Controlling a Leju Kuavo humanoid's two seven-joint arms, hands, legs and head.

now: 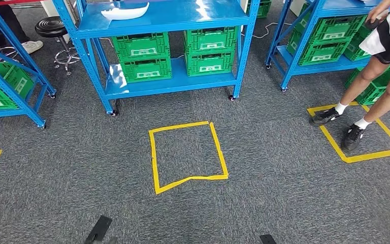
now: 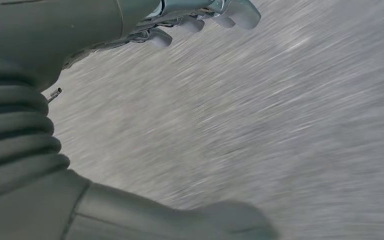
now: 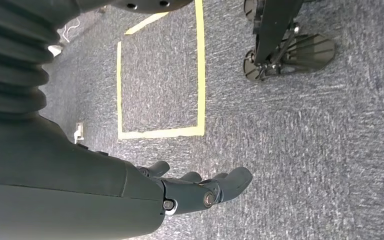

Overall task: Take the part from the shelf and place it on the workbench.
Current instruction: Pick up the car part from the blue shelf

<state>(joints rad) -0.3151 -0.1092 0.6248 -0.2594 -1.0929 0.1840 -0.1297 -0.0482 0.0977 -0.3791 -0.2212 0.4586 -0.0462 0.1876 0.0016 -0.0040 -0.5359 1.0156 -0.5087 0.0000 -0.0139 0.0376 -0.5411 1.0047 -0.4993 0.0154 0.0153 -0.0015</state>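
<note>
You're at the approach step, nothing picked yet. The white part [image 1: 126, 10] lies on the top level of the blue shelf [image 1: 165, 23] straight ahead, toward its left side, well apart from you. Between you and the shelf is grey carpet with a yellow tape square [image 1: 188, 155]; that looks like your standing mark, so step up to it first.

Left robot hand [image 2: 200, 17] hangs over the blurred carpet, fingers apart from the thumb, holding nothing. Right robot hand [image 3: 195, 187] also hangs over the carpet near a tape square, fingers loosely extended and apart, holding nothing.

Green crates [image 1: 142, 56] sit on the lower level of the shelf, not your target. A person [image 1: 376, 61] stands on another tape square at the right, beside a second shelf; keep your right arm away from them.

Next move calls for closing in on the shelf, then raising an arm to the top level. The part looks thin, curved and wide, so probably a two-hand or edge grasp; judge that once closer. No surface for the drop-off is visible from here, so expect a turn after the pick.
</note>
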